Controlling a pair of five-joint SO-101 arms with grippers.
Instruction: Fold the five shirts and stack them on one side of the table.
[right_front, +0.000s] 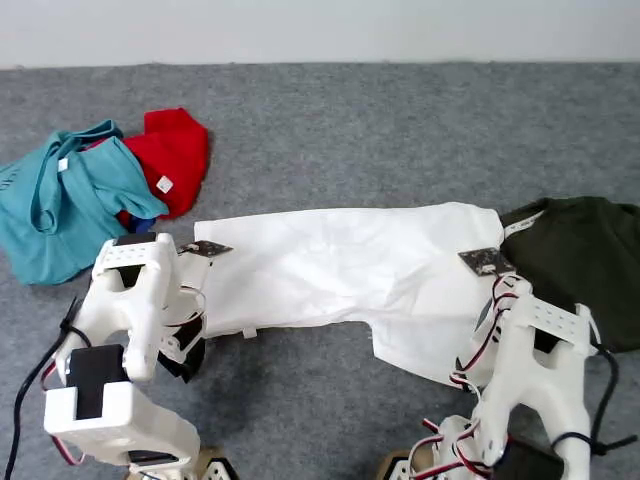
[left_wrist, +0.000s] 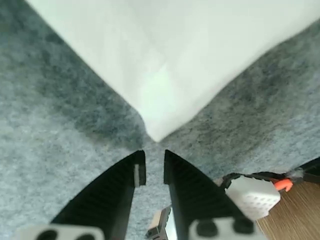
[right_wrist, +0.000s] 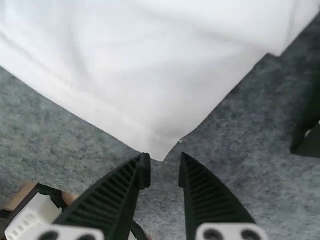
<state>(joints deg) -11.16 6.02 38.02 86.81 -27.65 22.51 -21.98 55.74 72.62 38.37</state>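
across the middle of the grey bench (right_front: 350, 120) lies the white shirt (right_front: 340, 275), spread out. left tool (left_wrist: 154, 167) and right tool (right_wrist: 164, 171) each sit just short of a near corner, slightly open, holding nothing. teal shirt (right_front: 60, 200) and red shirt (right_front: 178, 155) heap far left; dark green shirt (right_front: 575, 250) right.

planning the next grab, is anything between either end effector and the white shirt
Nothing visible does. The left end effector and right end effector each face a corner of the white shirt, over bare grey table.
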